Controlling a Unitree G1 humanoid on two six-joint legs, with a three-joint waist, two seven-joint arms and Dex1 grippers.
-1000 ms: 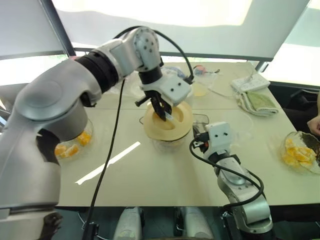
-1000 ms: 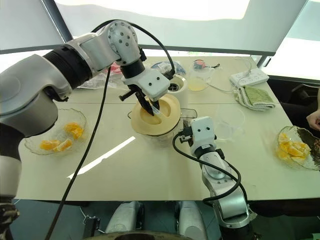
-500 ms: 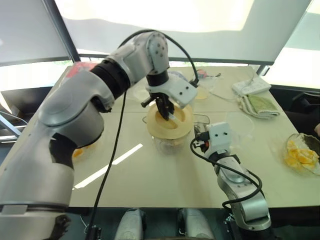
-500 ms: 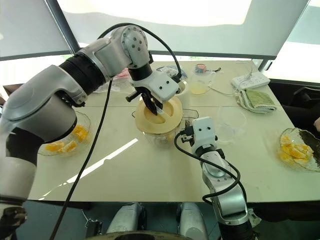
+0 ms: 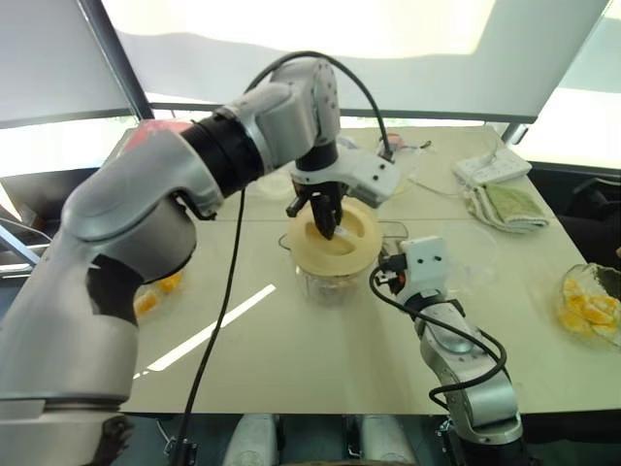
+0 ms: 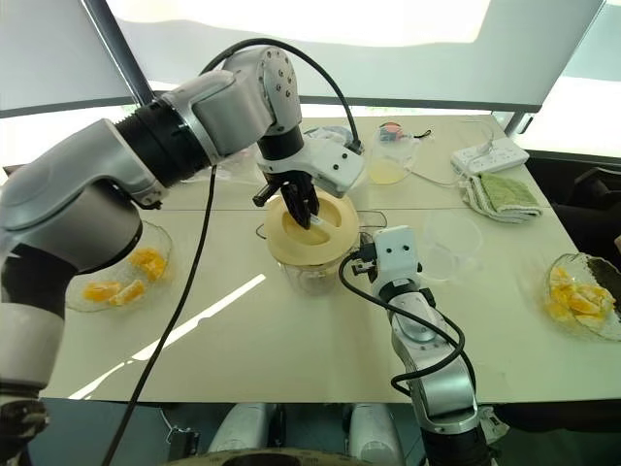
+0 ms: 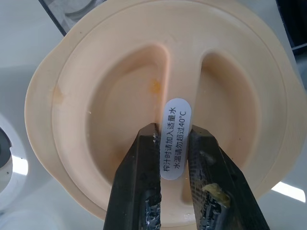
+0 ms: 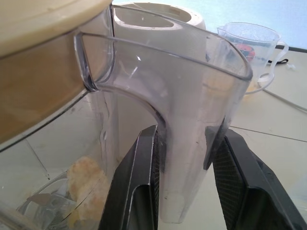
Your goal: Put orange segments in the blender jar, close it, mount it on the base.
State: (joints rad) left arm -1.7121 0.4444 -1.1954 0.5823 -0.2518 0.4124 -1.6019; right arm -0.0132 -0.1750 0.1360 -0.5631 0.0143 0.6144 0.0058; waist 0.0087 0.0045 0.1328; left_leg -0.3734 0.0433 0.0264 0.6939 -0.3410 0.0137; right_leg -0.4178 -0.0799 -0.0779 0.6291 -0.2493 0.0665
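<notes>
Clear blender jar (image 6: 312, 267), one lid (image 6: 312, 229)

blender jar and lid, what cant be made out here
- Jar contents: the pale yellow lid covers the blender jar in both eye views; the right wrist view shows a blurry segment low inside.
- Lid seating: too small in the eye views.
- Base: largely behind the jar's handle.

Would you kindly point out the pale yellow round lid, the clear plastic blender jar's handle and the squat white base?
pale yellow round lid (image 7: 96, 91): left wrist view, recessed top.
blender jar's handle (image 8: 187, 143): right wrist view, handle's front.
white base (image 8: 158, 21): right wrist view, top rim.
</notes>
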